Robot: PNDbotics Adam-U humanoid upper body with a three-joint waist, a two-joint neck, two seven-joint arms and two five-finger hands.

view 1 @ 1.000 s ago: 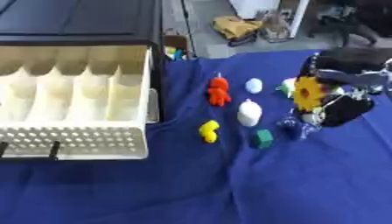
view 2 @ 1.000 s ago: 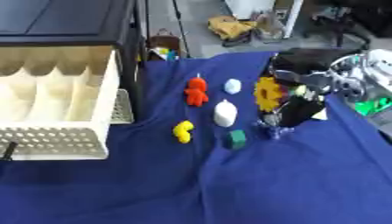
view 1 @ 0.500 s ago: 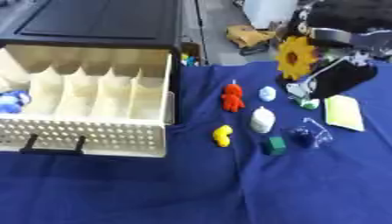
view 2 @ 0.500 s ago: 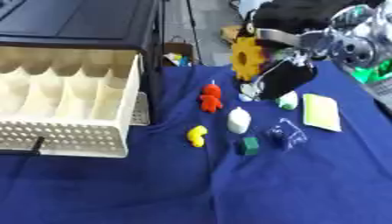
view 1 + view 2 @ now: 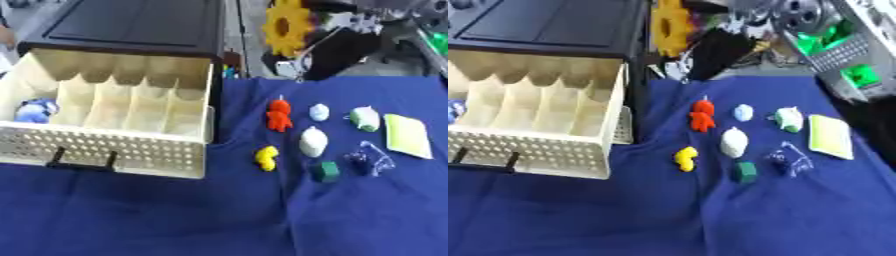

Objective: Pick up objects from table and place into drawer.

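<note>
My right hand (image 5: 343,49) hangs high above the table's far edge, fingers curled on a yellow flower-shaped toy (image 5: 284,26). It is just right of the black cabinet (image 5: 131,22). The cream drawer (image 5: 114,150) stands pulled open at the left, split by dividers, with a blue thing (image 5: 33,111) in its left compartment. On the blue cloth lie a red figure (image 5: 279,115), a pale blue piece (image 5: 319,112), a white and green piece (image 5: 365,119), a white egg shape (image 5: 312,141), a yellow piece (image 5: 267,157), a green cube (image 5: 326,171) and a dark blue and clear thing (image 5: 367,161). My left hand is out of sight.
A flat yellow-green pad (image 5: 407,136) lies at the right end of the cloth. My grey right forearm with green parts (image 5: 837,47) is in view at the right. The near half of the blue cloth (image 5: 175,215) bears nothing.
My right hand has lifted the yellow flower from the table's right side up and leftward, towards the cabinet. The camera has shifted too; the small things lie as before.
</note>
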